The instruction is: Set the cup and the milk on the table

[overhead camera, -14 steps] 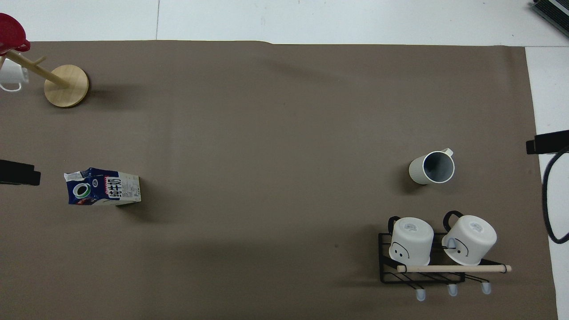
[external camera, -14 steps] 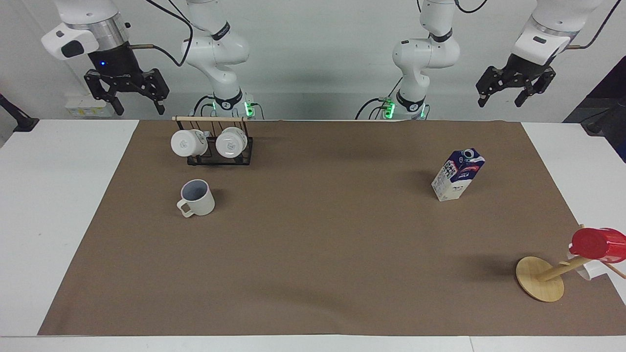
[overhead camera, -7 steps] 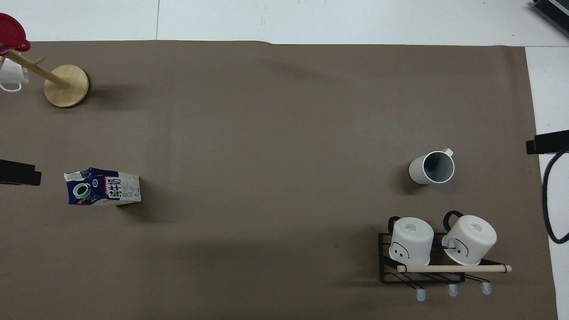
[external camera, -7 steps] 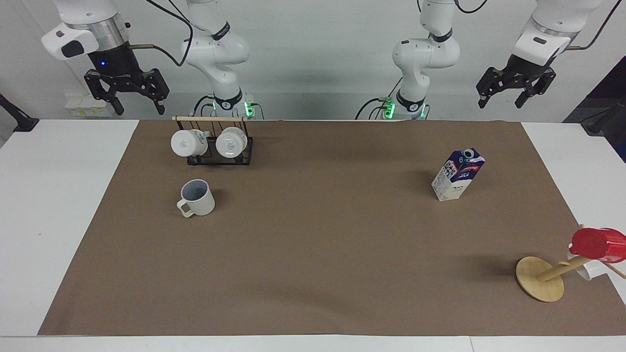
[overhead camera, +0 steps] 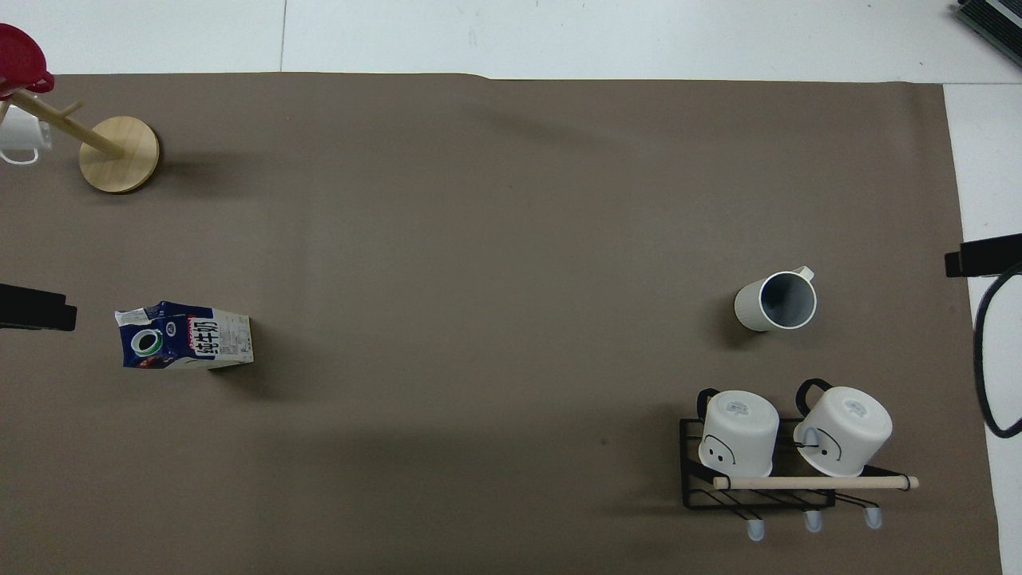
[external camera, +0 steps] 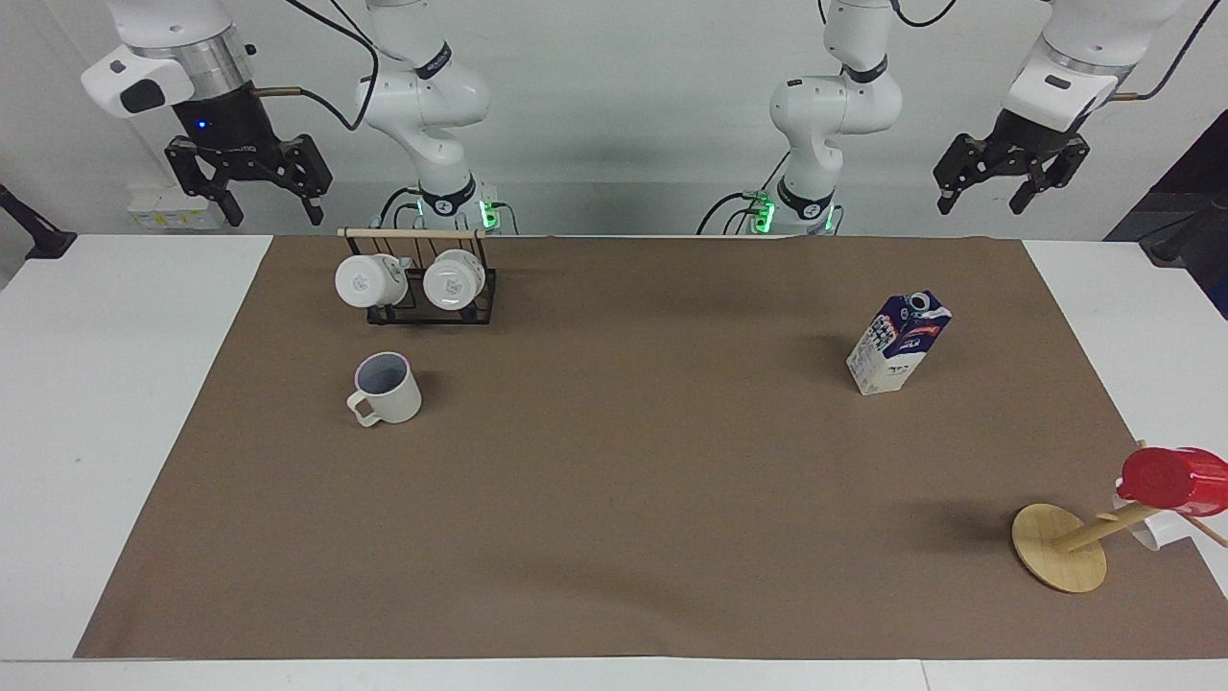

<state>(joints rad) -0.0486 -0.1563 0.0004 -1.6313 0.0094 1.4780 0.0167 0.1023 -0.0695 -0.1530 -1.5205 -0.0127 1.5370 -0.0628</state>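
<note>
Fingers spread and empty on both: left gripper [external camera: 990, 193] upper right of the facing frame, right gripper [external camera: 265, 202] upper left, each nearly cut off overhead. On the surface [external camera: 125, 384], the cup [external camera: 386, 388] stands centre-left and the milk [external camera: 898, 344] centre-right. Overhead, the frame edge crops the red cup [overhead camera: 19, 61].

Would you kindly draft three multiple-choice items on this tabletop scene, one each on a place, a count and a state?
1. Where does the cup stand?
A. on the black rack
B. on the brown sheet, farther from the robots than the black rack
C. on the wooden stand

2. How many white mugs hang on the black rack?
A. one
B. two
C. four

3. How is the milk?
A. upright on the brown sheet, free
B. lying flat
C. held aloft

Key: 1 B, it sits on paper below the rack in the facing view; 2 B, two bottoms show; 3 A, both grippers hang apart.
</note>
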